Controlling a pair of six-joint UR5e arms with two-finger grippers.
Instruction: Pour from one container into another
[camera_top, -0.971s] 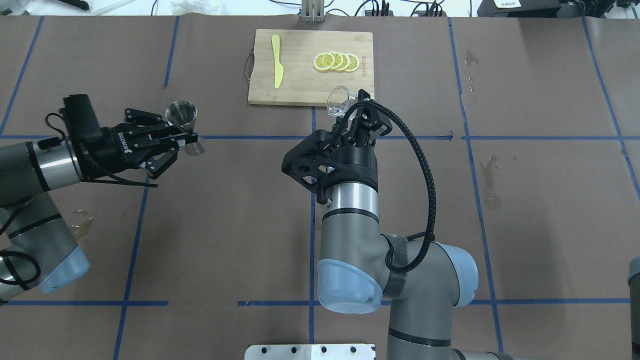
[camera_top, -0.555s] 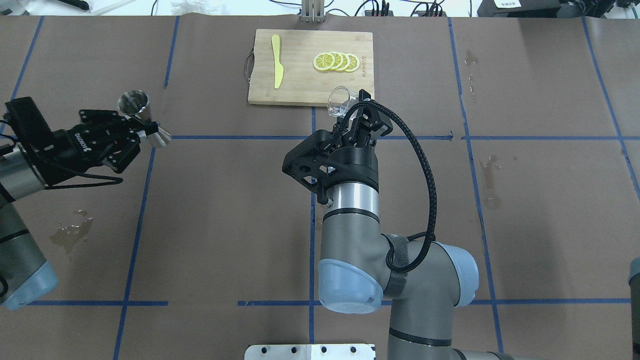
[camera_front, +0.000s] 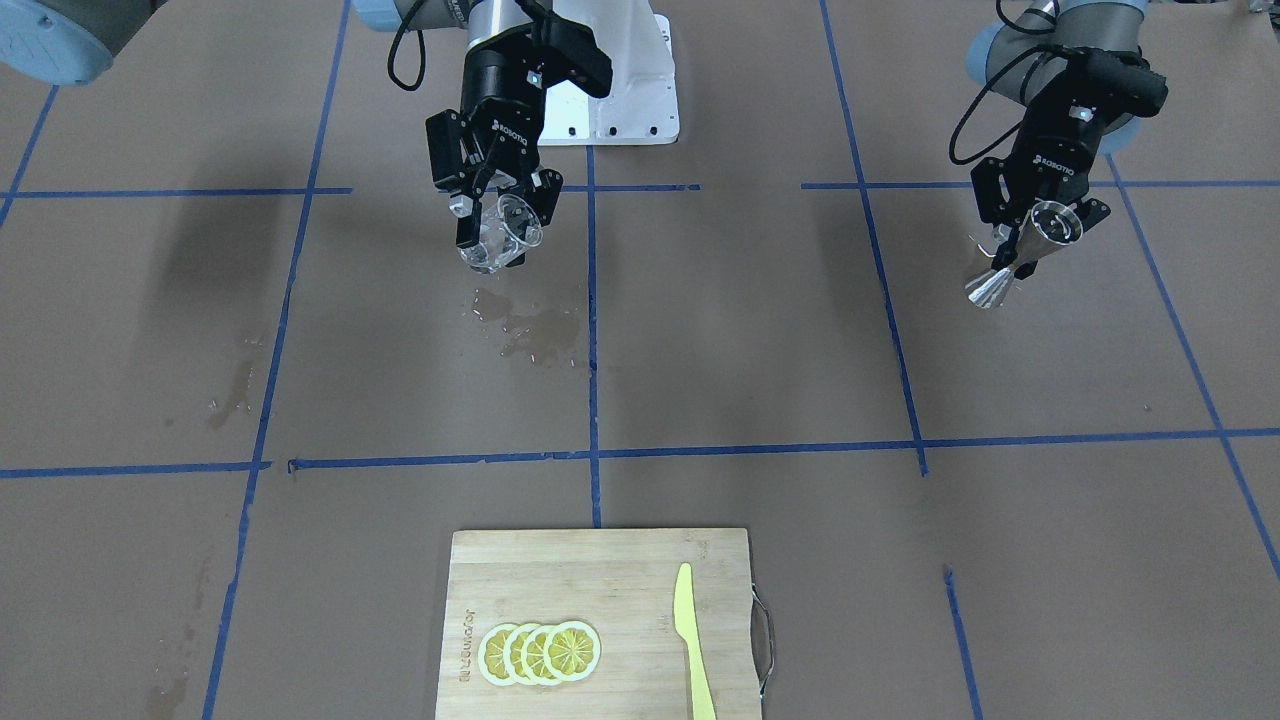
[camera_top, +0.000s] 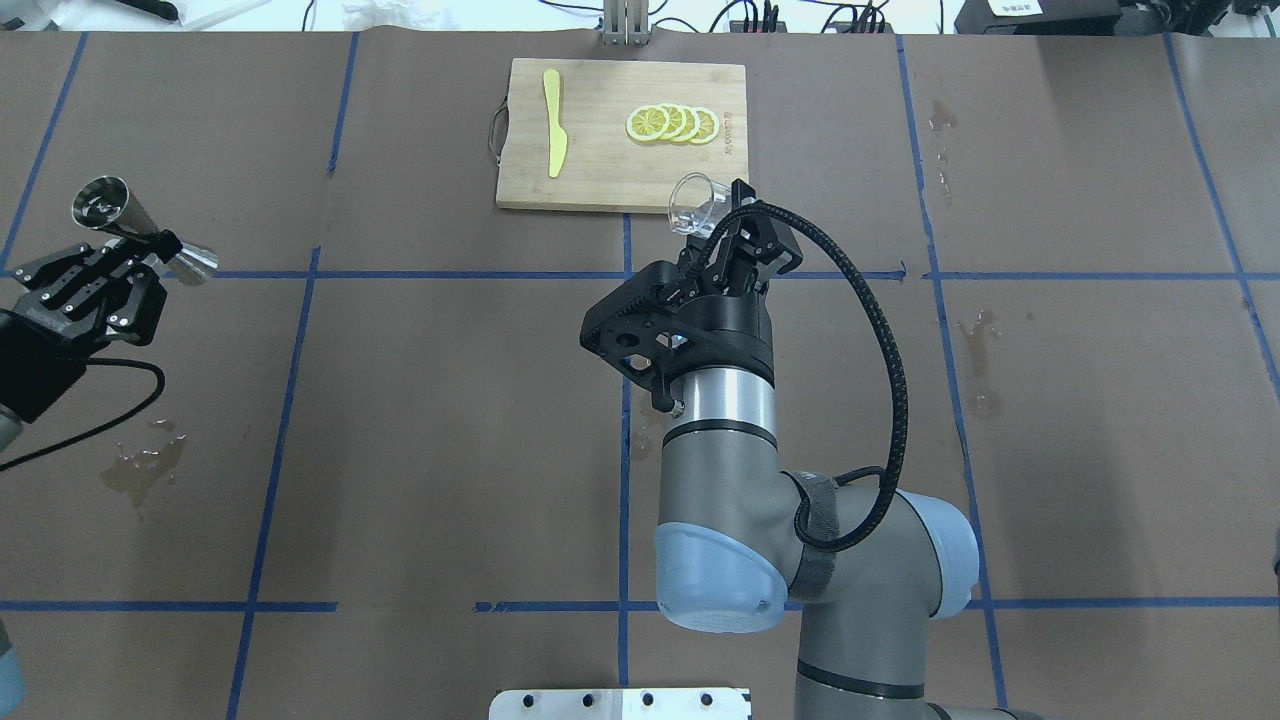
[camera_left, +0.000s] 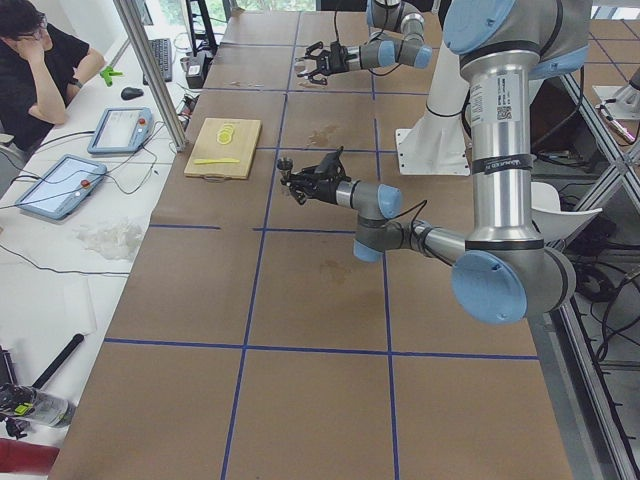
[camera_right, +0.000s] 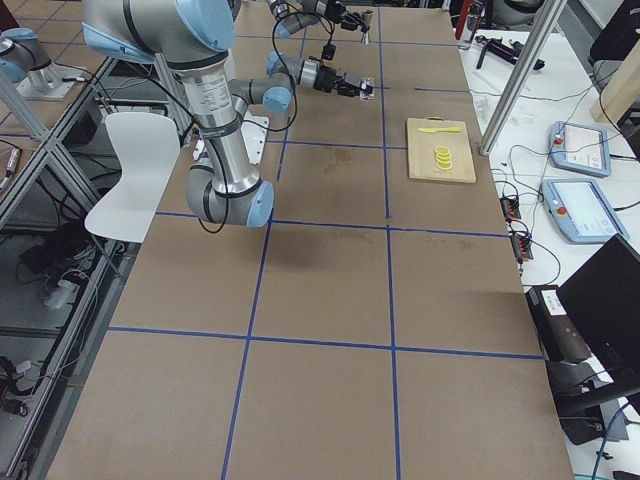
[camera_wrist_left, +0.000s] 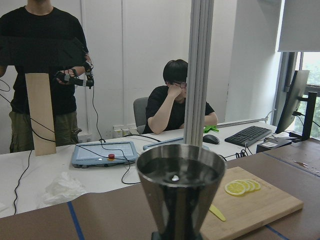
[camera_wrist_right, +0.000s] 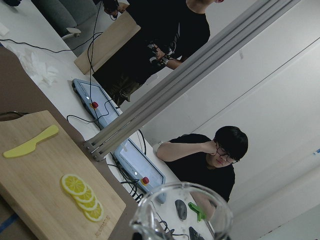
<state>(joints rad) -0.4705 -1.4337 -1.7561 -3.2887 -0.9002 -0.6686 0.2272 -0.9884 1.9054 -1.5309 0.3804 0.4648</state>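
Out at the far left edge of the bench (camera_top: 440, 420), the left pincer (camera_top: 150, 250) is pinching the steel jigger (camera_top: 103, 203) right at its narrow waist, with a finger on either side. The jigger hangs clear of the brown paper, one cone opening upward and the other flaring out below. From the left wrist camera, its upper cup has a dark inside with one small bright glint; whether that is liquid, I cannot tell. Just nearer on the left, a wet patch (camera_top: 140, 465) lies on the paper.

Across to the middle, well apart from the jigger, the right pincer (camera_top: 727, 232) is closed on the clear glass tumbler (camera_top: 692, 205). It grips the wall near the base and holds the tumbler up off the bench. The tumbler is tipped, its open mouth turned up and toward the far left. From the front camera, a splash (camera_front: 530, 330) marks the paper close below it.

Just beyond the tumbler at the far side sits the wooden cutting board (camera_top: 600, 170). A yellow knife (camera_top: 553, 125) lies on its left part, and a fanned row of lemon slices (camera_top: 672, 123) on its right. Further right, a few small wet marks (camera_top: 978, 335) dot the paper.
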